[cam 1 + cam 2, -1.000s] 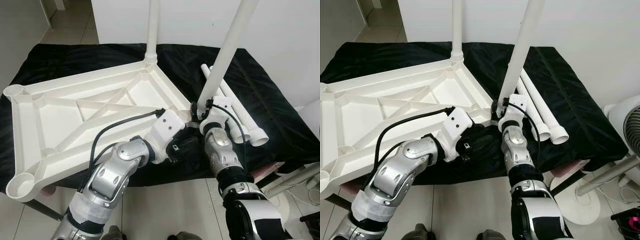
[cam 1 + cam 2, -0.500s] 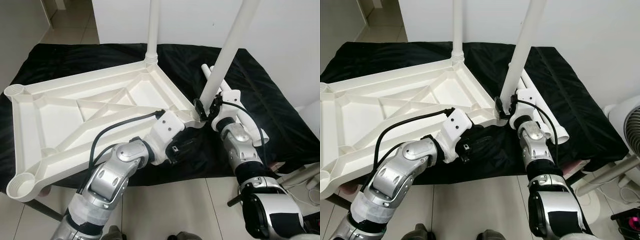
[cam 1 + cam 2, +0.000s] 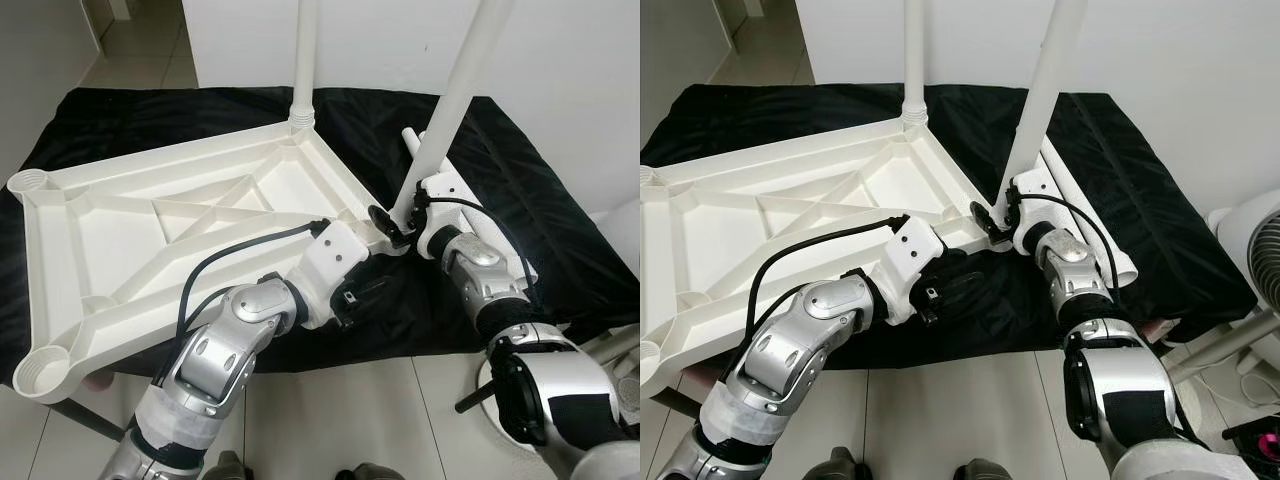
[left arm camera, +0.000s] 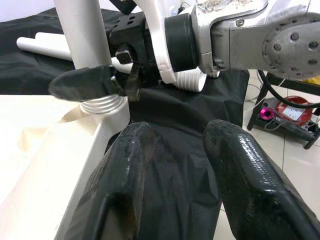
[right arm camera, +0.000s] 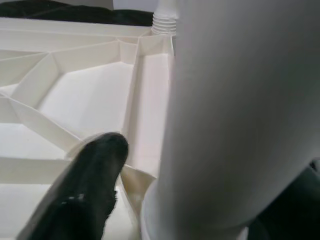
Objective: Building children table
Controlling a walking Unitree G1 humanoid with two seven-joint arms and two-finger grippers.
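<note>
Right claw point(image 3: 395, 222) open around leg point(image 3: 455, 100) base at tabletop point(image 3: 180, 225) corner socket on bench point(image 3: 520, 215); left claw point(image 4: 172, 165) waiting apart. You risking cross-threading if leg is tilting.

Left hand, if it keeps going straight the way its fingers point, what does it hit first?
Most likely the right hand, which is open around the base of the table leg straight ahead of the left hand; depth is hard to judge.
</note>
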